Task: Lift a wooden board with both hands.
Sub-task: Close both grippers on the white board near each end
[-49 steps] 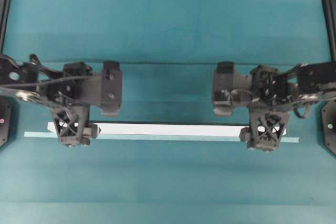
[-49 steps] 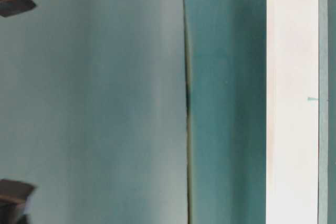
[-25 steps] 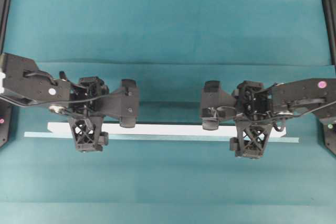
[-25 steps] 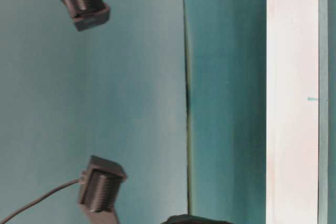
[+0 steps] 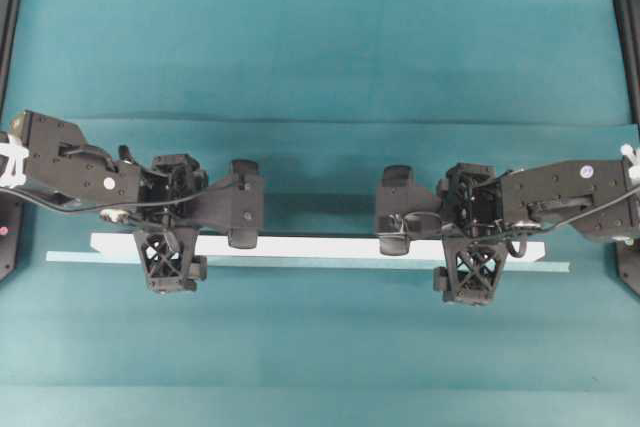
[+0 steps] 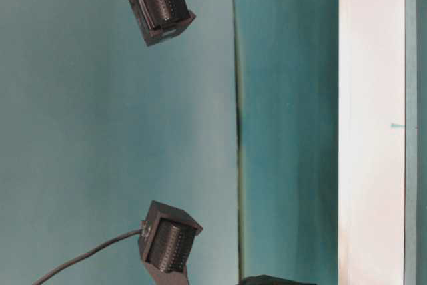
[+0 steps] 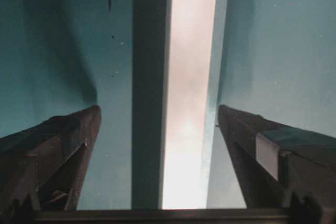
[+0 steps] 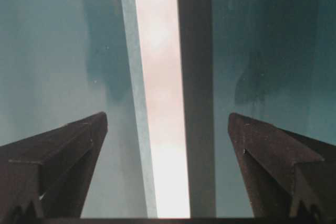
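Both arms over the wooden board, lying flat across the middle of the table. Left end effector and right end effector gape wide, gripping nothing. Risk: uneven closing tilts the board, or fingers snag the teal strip alongside.

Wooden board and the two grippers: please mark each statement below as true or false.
1. The wooden board lies flat on the table. True.
2. The left gripper is shut on the board. False: it is open, its fingers apart from the board on either side.
3. In the right wrist view, the board runs between the right gripper's open fingers. True.
4. A pale teal strip lies along the board. True.
5. The board is red. False: it is white.
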`<state>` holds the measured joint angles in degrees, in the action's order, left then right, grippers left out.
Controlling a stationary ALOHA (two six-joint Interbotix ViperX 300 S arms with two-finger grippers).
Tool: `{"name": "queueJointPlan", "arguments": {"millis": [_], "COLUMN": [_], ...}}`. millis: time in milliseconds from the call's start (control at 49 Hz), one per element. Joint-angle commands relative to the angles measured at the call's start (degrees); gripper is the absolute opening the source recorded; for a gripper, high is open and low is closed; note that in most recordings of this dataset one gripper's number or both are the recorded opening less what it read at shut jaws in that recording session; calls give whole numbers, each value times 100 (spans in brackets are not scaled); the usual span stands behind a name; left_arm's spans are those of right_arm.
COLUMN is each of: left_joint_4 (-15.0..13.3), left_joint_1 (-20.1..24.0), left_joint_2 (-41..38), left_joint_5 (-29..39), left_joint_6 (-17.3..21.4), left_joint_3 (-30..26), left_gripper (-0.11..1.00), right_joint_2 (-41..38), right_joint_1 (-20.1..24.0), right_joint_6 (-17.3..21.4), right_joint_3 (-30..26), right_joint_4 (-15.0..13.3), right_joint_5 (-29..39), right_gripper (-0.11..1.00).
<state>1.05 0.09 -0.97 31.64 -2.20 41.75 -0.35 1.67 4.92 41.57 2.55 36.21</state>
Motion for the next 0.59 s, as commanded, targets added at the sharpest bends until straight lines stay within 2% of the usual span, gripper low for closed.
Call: {"name": "queueJointPlan", "arguments": {"millis": [0,265,367,449,571], "left_joint_4": [9,9,9,9,9], "left_joint_1": [9,9,-9,-53,-105], "left_joint_2": [26,9,0,0,0], "left_joint_5": [-44,-79,-97,-97,-97], "left_joint_6": [0,-44,-26,-9,18], "left_joint_3": [0,-35,-53,-44,-44], "left_gripper": [96,95,91,80,46], "right_joint_2": [-70,-123,-185,-220,-237], "right_joint_1": [18,0,-9,-18,-9], "right_joint_6": [-9,26,44,53,44], "right_joint_3": [0,18,9,-9,-70], "right_joint_4": [-9,-9,-9,0,0], "right_joint_5": [-62,-105,-123,-114,-105], "right_gripper": [95,94,92,80,46]}}
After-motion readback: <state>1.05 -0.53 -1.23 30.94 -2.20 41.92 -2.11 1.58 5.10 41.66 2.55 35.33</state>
